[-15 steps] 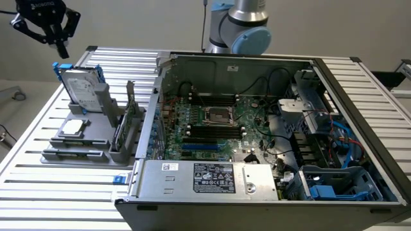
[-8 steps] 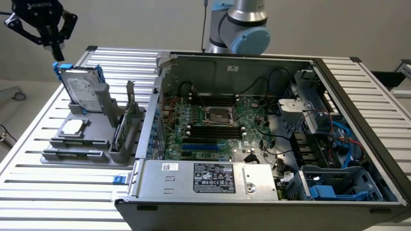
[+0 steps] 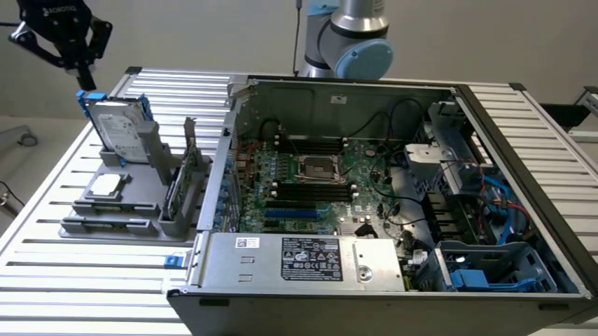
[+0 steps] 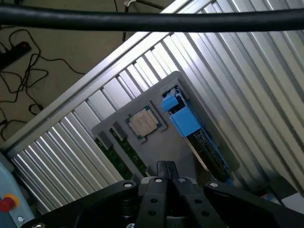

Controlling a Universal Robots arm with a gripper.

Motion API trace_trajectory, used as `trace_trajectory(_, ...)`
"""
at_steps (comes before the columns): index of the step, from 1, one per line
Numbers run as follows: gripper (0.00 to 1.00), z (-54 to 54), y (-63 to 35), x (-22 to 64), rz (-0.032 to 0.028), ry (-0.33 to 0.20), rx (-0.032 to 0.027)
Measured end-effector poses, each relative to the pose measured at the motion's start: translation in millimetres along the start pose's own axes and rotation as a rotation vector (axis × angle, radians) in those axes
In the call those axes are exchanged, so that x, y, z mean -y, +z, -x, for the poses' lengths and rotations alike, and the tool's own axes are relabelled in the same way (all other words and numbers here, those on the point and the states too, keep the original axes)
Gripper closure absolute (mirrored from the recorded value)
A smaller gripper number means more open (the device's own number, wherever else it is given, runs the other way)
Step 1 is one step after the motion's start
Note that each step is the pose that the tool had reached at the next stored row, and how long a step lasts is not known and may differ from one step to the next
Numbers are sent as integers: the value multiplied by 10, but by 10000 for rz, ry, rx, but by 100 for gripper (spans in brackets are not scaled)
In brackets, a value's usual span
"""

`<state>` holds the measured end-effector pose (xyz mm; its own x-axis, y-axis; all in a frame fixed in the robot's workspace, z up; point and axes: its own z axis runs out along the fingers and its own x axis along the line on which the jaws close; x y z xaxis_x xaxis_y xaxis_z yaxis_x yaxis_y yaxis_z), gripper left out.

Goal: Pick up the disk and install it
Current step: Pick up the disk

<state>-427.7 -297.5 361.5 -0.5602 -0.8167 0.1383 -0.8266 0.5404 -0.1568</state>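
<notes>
While the pincer (image 3: pixel 86 78) hangs over the far corner of the counter (image 3: pixel 56 280) at the exterior view's left, its two black fingers are pressed together with nothing between them. Their tips point down at the disk (image 3: pixel 122 129) directly below. The disk stands on edge in a grey holder (image 3: pixel 112 229), leaning slightly, with its white-labelled face showing in the exterior view and a blue rail (image 3: pixel 89 96) capping its upper corner. The fingertips sit just above that blue corner, and whether they touch it cannot be told. In the wrist view the closed pincer (image 4: pixel 165 167) points toward the grey holder (image 4: pixel 161 147). The disk (image 4: pixel 183 118) is seen there from above as a blue-topped slab, upright in its slot just beyond the fingertips. A square silver processor chip (image 3: pixel 106 185) lies flat on the holder just beside the disk, on the side toward the counter's near edge. A thin circuit card (image 3: pixel 182 178) stands on edge along the holder's side nearest the computer case (image 3: pixel 374 175). Two narrow green boards (image 4: pixel 118 154) lie in slots past the chip. The open case, its motherboard exposed, takes up the counter from the middle to the edge at the exterior view's right. The robot arm (image 3: pixel 351 35) rises behind the case at the counter's far edge. A black cable (image 4: pixel 142 19) crosses the wrist view.
</notes>
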Motion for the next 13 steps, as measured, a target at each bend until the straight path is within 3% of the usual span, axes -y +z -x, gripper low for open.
trace_trajectory(9,89,6,39,-6,-203,-1573,240)
trace_trajectory(10,89,6,40,-6,-177,-1667,233)
trace_trajectory(13,89,5,39,-7,122,-1845,134)
